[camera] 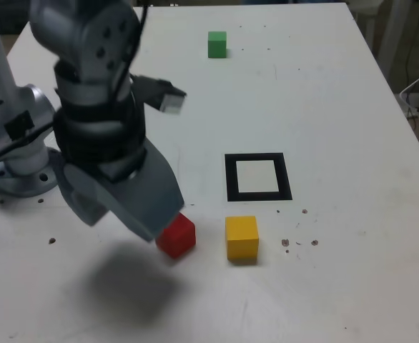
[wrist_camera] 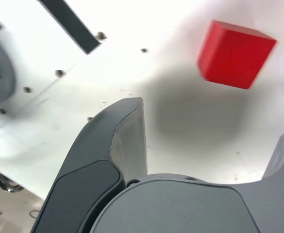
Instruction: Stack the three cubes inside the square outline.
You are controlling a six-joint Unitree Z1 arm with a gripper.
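The tool (wrist_camera: 217, 114) is hanging above the white bench (camera: 367, 236), with its two fingers standing wide apart and holding nothing. The small matte red cube (camera: 176, 236) is resting on the bench, apart from the fingers; in the exterior view the tool is partly covering it. Its sides are looking about equally long, so no long axis is showing. It is standing turned, with its sides running slantwise, while the small matte yellow cube (camera: 242, 238), near it on the exterior view's right, is facing almost straight to this camera. Behind the yellow cube, the thick black square outline (camera: 232, 179) is lying flat, with nothing inside. The small matte green cube (camera: 217, 44) is sitting well apart, near the far edge, also almost straight.
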